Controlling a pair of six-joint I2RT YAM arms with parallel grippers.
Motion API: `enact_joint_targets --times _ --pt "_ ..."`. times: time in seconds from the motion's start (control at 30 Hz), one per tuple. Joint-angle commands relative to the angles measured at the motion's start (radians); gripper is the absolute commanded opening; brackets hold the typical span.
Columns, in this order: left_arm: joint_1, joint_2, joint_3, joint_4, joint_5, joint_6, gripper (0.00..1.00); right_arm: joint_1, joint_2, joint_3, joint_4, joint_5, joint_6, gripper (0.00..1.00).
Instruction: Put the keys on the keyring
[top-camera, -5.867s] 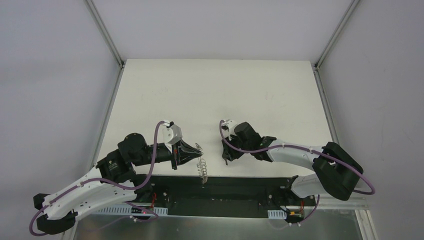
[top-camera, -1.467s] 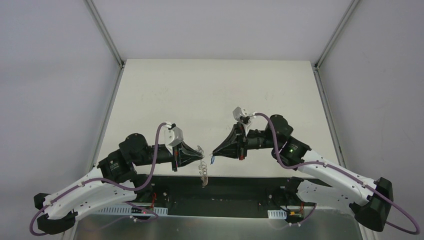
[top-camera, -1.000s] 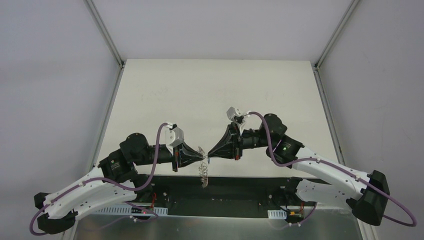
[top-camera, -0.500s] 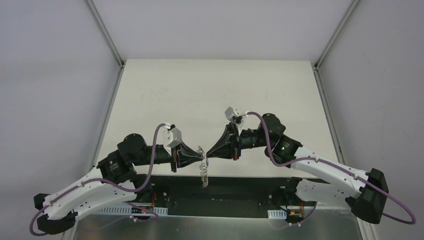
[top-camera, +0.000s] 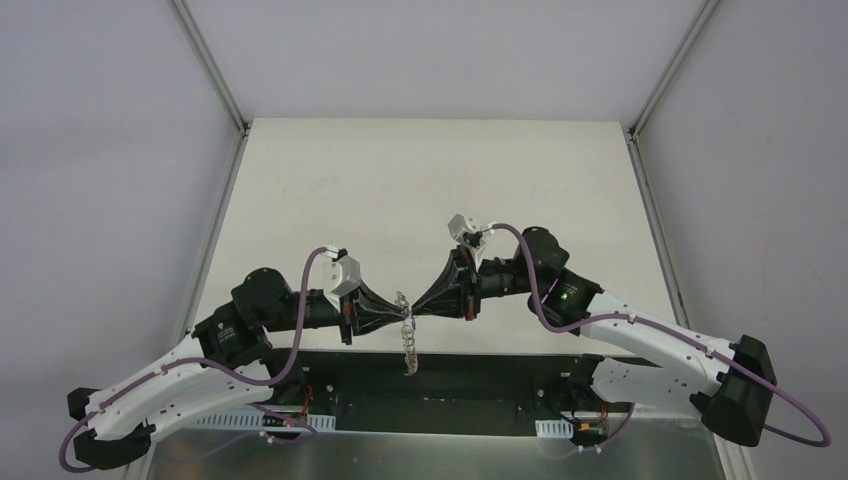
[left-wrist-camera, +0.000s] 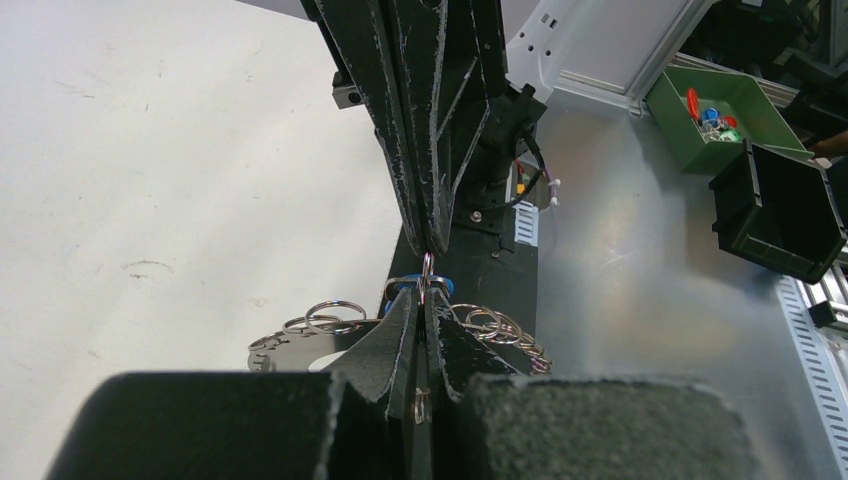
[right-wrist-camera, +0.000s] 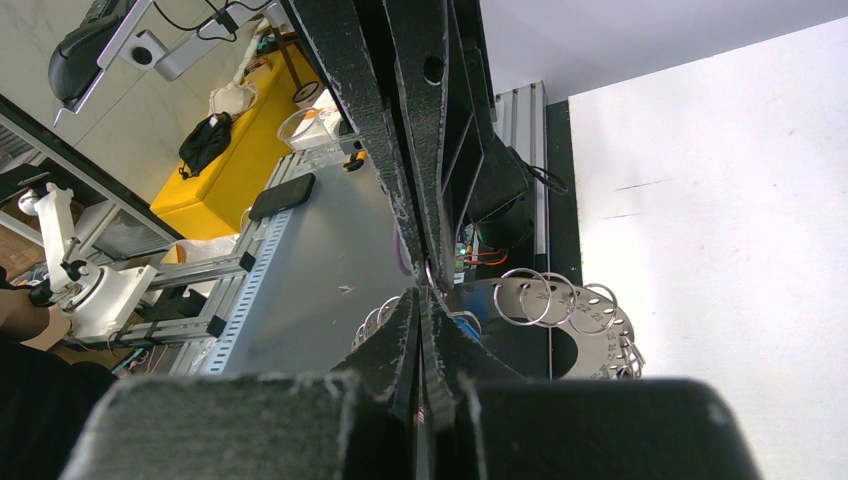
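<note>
Tip to tip, the closed left fingers (left-wrist-camera: 392, 345) pinch the keyring (top-camera: 407, 345) hanging beneath them, the closed right fingers (right-wrist-camera: 392, 350) pinch the blue-tagged key (left-wrist-camera: 441, 288); a misaligned push could knock it loose.

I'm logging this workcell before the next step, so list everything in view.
keyring: one, grey plate fringed with silver wire loops, held up between the two arms at the table's near edge.
blue-tagged key: one, silver with a blue tag, at the meeting jaw tips, against the keyring.
table: one, white, bare beyond the arms.
green bin: one, with small coloured parts inside, off the table in the left wrist view.
black bin: one, next to the green bin.
yellow object: one, in the background of the right wrist view; too far to identify.
left arm: white and black, jaws shut on the keyring.
right arm: white and black, jaws shut on the blue-tagged key.
</note>
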Motion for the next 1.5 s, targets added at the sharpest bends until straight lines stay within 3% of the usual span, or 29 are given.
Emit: enact_joint_targets --times 0.0,1.07,1.47 --pt "-0.011 -0.018 0.000 0.090 0.034 0.007 0.00 0.006 -0.008 0.024 0.068 0.006 0.002 0.00" --pt "-0.011 -0.054 -0.024 0.114 0.062 0.000 0.00 0.006 -0.039 -0.052 0.154 0.083 0.080 0.00" --pt "-0.011 -0.060 -0.024 0.114 0.056 0.001 0.00 0.007 -0.012 -0.068 0.149 0.035 0.077 0.00"
